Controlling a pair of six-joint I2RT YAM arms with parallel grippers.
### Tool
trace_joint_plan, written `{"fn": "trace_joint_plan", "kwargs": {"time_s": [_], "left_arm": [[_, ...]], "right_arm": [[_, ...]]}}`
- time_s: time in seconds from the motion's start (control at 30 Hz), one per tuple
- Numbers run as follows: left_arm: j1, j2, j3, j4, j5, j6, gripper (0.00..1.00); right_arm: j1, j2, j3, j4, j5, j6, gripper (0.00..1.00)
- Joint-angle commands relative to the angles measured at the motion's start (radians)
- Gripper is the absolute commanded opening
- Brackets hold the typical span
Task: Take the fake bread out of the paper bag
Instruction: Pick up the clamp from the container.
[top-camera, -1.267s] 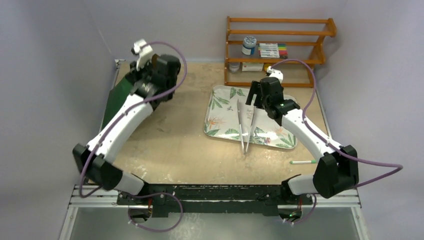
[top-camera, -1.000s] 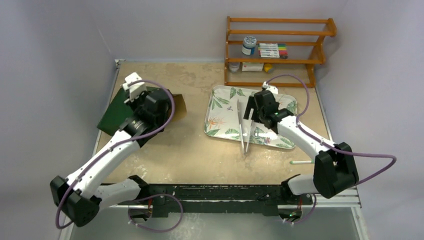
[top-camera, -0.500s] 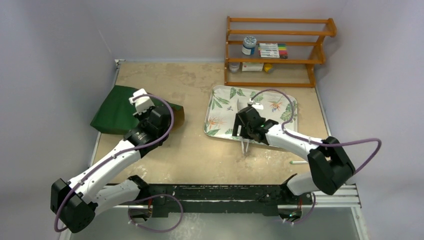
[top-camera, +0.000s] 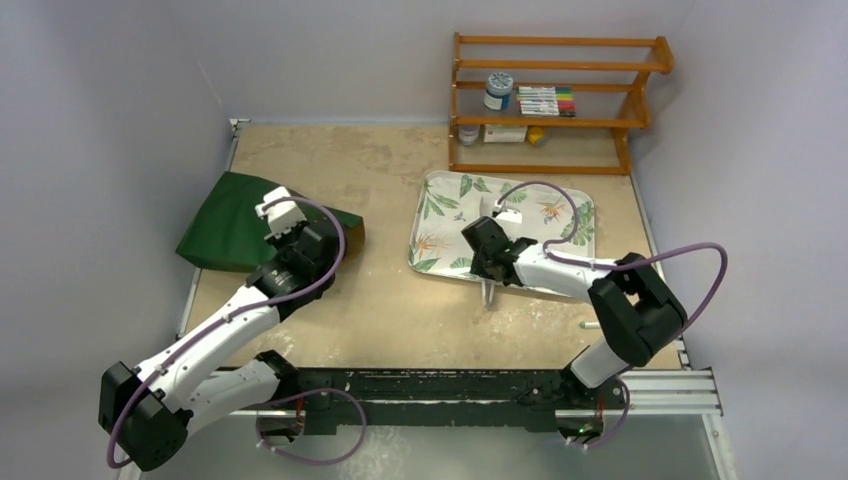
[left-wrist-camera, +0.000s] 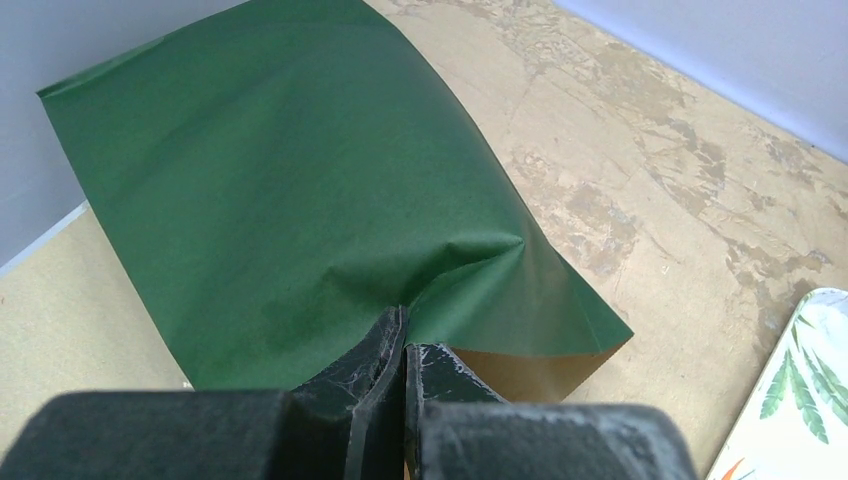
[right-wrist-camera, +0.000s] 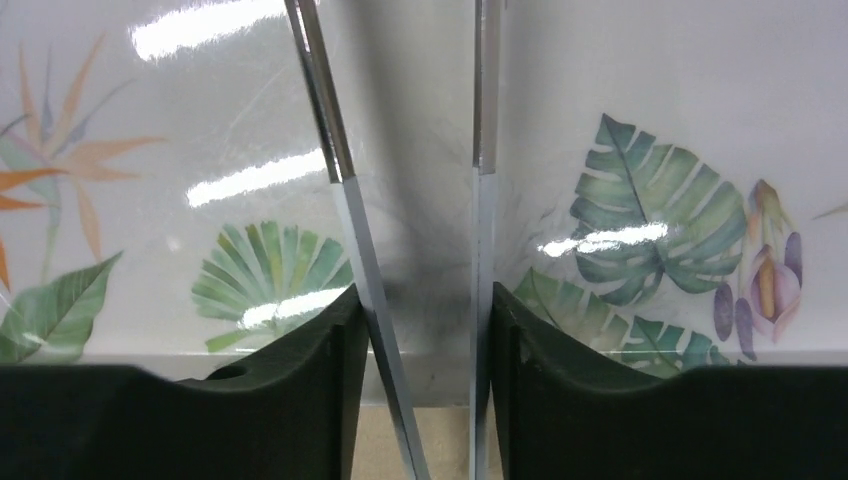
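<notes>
The dark green paper bag (top-camera: 225, 230) lies flat at the table's left, its brown-lined mouth toward the tray. My left gripper (top-camera: 322, 232) is shut on the upper edge of that mouth. In the left wrist view the pinched edge puckers at the gripper (left-wrist-camera: 403, 335) and the paper bag (left-wrist-camera: 280, 180) stretches away from it. No fake bread shows; the bag's inside is hidden. My right gripper (top-camera: 487, 268) sits low at the tray's near edge. In the right wrist view this gripper (right-wrist-camera: 420, 300) has a finger against each arm of the metal tongs (right-wrist-camera: 485, 100).
A leaf-patterned tray (top-camera: 445, 215) holds the tongs (top-camera: 488, 293), whose end juts over its near edge. A wooden shelf (top-camera: 560, 100) with jars and markers stands at the back right. A white pen (top-camera: 600, 324) lies near the right arm's base.
My left arm lowered the bag from tilted up to flat on the table. My right gripper came down the tray to its near edge and narrowed onto the tongs.
</notes>
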Motion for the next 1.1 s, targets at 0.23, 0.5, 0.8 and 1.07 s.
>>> {"fn": "trace_joint_plan", "kwargs": {"time_s": [0.23, 0.5, 0.8, 1.07], "left_arm": [[-0.001, -0.014, -0.049, -0.016, -0.035, -0.047, 0.00], [-0.001, 0.002, -0.060, -0.056, 0.017, -0.111, 0.00], [-0.001, -0.023, -0.065, -0.116, 0.162, -0.186, 0.01], [-0.036, -0.172, -0.069, -0.182, 0.249, -0.244, 0.16]], "right_arm": [[0.043, -0.015, 0.090, -0.021, 0.124, -0.044, 0.39], [0.137, -0.105, 0.112, -0.101, 0.129, -0.068, 0.37], [0.229, -0.221, 0.075, -0.163, 0.121, -0.051, 0.37], [0.332, -0.280, 0.060, -0.189, 0.124, -0.035, 0.38]]}}
